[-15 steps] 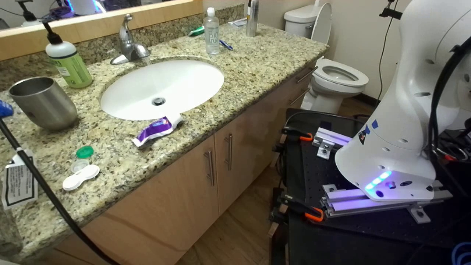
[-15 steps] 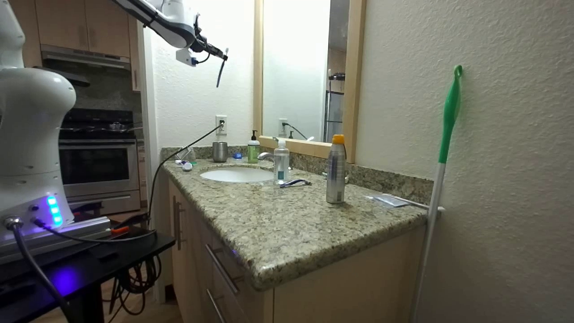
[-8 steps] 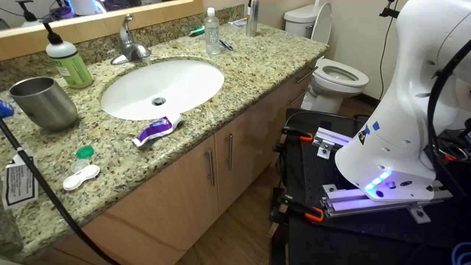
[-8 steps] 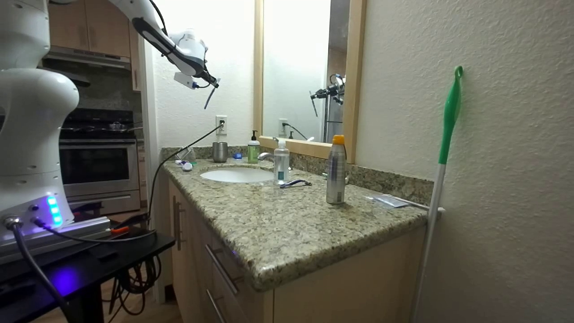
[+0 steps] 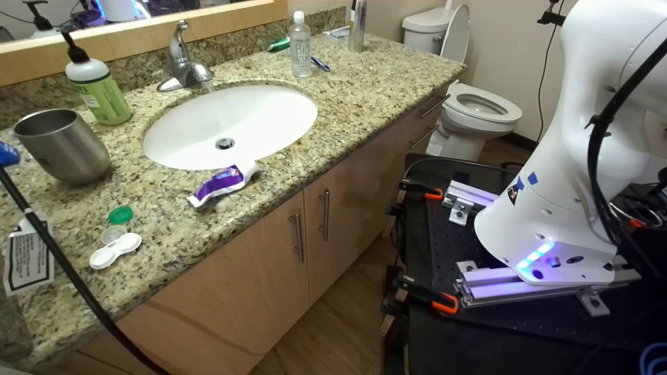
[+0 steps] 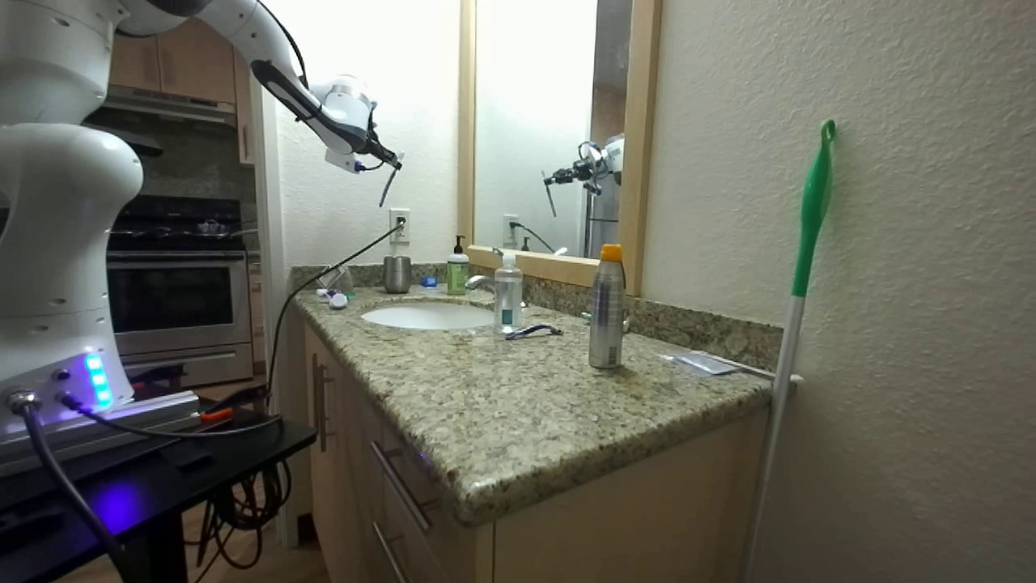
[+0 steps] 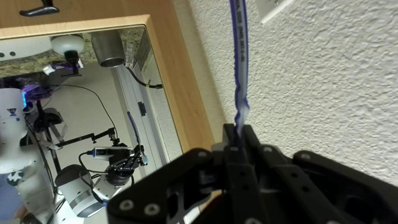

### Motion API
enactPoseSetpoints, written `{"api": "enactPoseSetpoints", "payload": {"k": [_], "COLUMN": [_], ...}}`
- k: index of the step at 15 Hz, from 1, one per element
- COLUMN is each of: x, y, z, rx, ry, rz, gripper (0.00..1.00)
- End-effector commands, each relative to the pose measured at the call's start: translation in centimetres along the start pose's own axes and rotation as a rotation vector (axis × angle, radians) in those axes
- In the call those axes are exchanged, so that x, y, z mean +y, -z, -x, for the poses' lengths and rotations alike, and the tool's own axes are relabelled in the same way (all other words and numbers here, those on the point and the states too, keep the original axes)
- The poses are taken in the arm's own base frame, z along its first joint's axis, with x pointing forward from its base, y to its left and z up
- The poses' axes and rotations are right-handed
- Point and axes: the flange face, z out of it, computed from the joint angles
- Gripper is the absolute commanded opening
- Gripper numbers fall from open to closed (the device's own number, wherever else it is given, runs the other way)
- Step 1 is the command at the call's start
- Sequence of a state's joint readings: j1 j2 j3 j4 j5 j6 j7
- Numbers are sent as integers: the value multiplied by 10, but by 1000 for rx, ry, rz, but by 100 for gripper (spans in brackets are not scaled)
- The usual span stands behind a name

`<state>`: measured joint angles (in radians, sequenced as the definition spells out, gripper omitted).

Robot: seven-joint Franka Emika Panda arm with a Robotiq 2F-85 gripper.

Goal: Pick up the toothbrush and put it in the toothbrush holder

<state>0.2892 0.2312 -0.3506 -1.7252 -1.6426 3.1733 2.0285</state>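
Observation:
My gripper [image 6: 395, 162] is high above the counter in an exterior view, near the back wall. It is shut on the slim toothbrush [image 6: 386, 191], which hangs tilted, its long part pointing down. In the wrist view the gripper [image 7: 238, 132] pinches the toothbrush [image 7: 241, 56] near one end; its clear-and-blue handle extends away from the fingertips. The toothbrush holder, a grey metal cup [image 5: 65, 151], stands upright on the counter and also shows in an exterior view [image 6: 396, 275], well below the gripper. The wrist view shows the cup only as a mirror reflection. The gripper is outside the other exterior picture.
A green soap bottle [image 5: 101, 94] stands beside the cup, near the faucet [image 5: 185, 67] and sink [image 5: 234, 109]. A toothpaste tube [image 5: 224, 182] and white lens case [image 5: 114, 250] lie in front. A black cord [image 6: 340, 263] crosses near the cup. The mirror [image 6: 534, 121] is behind.
My gripper has come down with the toothbrush in it, lately shifting slightly right in an exterior view. Its reflection has appeared in the mirror. The cup and counter items have not moved.

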Motion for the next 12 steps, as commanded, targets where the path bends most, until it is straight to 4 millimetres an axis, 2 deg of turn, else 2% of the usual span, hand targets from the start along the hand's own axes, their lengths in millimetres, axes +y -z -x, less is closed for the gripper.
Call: {"api": "enactPoseSetpoints", "payload": {"k": [1,2,3,5,12], "x": [-8,-11,-11,-6,-1], "y": [-1,-1,-2,-15,-44], "z": [2,2,2,5,39], "rx": [3,4,5,29,69], "ry": [1,2,2,31,51], "rz": [-2,-4,-3,36,107], "gripper": [6,6,2,2,2]}}
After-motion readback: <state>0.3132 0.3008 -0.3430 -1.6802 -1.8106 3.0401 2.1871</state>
